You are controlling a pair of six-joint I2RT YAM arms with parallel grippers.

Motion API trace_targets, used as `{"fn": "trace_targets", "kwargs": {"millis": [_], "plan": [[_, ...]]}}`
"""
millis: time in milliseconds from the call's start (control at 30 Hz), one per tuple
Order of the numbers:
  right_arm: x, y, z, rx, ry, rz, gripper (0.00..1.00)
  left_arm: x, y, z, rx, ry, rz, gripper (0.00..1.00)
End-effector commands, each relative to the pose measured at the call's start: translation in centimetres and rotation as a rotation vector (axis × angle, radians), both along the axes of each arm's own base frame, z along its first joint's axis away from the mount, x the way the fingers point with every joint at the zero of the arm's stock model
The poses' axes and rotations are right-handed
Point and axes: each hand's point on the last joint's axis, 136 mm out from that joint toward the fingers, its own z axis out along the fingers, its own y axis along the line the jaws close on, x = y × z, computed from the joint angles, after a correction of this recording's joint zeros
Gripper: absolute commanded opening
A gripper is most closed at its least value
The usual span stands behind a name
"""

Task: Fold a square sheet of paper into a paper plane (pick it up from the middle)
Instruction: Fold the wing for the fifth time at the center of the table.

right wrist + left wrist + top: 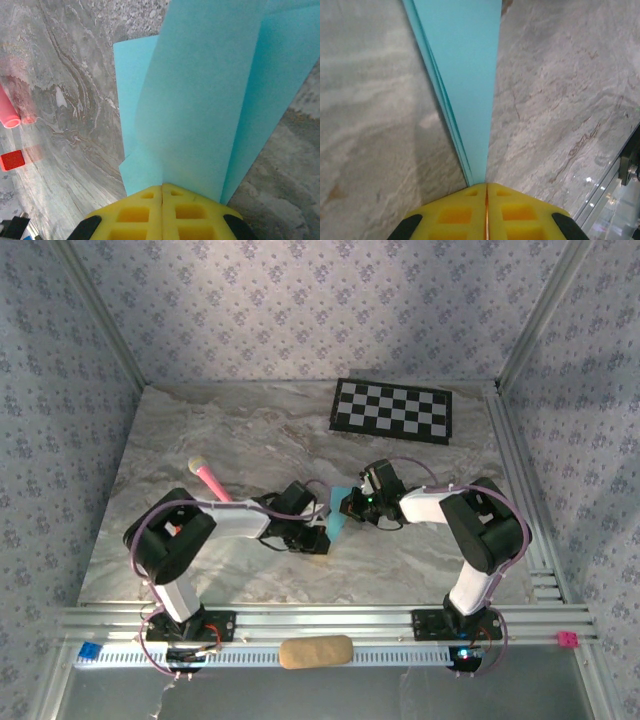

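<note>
As the top view shows, the blue paper (338,515) is held between my left tool (322,532) and my right tool (350,508) near the middle of the counter (200,430). The pink marker (210,478) lies away at 9 o'clock. If the two tools pull unevenly, I judge the thin sheet could tear.

In the left wrist view, my left tool is nearly closed on the narrow folded end, and the layers run toward 12 o'clock. A weak pinch could let the layers slide and spoil the crease.

In the right wrist view, my right tool is closed and pinches a wider flap. A twist here may press a wrong fold.
</note>
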Motion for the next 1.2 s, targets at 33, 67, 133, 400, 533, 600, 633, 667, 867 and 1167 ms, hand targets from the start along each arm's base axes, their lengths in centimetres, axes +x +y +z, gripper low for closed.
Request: {"fn": "trace_targets", "kwargs": {"millis": [33, 67, 133, 400, 533, 600, 633, 667, 867, 1167], "plan": [[-1.7, -2.4, -4.0, -0.152, 0.101, -0.030, 0.06, -2.8, 2.7, -0.6, 0.096, 0.058, -0.029, 0.10], [-1.8, -2.4, -4.0, -0.152, 0.102, -0.031, 0.06, -2.8, 2.5, -0.1, 0.079, 0.047, -0.030, 0.10], [-1.7, -2.3, -3.9, -0.148, 0.101, -0.031, 0.06, -2.5, 2.0, 1.5, 0.016, 0.017, -0.038, 0.08], [-1.7, -2.1, -3.6, -0.142, 0.096, -0.037, 0.06, 2.2, 0.2, 6.5, -0.187, -0.038, 0.057, 0.11], [-1.7, -1.9, -3.7, -0.139, 0.097, -0.034, 0.06, 4.7, -1.8, 6.5, -0.197, -0.036, 0.092, 0.10], [-1.6, -1.9, -3.7, -0.138, 0.097, -0.034, 0.06, 5.6, -2.5, 6.0, -0.202, -0.028, 0.110, 0.10], [-1.7, -1.8, -3.7, -0.136, 0.098, -0.032, 0.07, 6.0, -2.9, 5.8, -0.206, -0.029, 0.111, 0.11], [-1.6, -1.8, -3.7, -0.136, 0.098, -0.031, 0.06, 6.4, -3.1, 5.5, -0.203, -0.030, 0.114, 0.11], [-1.7, -1.7, -3.7, -0.129, 0.101, -0.030, 0.07, 7.9, -4.3, 4.1, -0.194, -0.018, 0.128, 0.11], [-1.8, -1.6, -3.5, -0.122, 0.101, -0.031, 0.07, 8.8, -4.1, 1.4, -0.123, -0.037, 0.159, 0.11]]}}
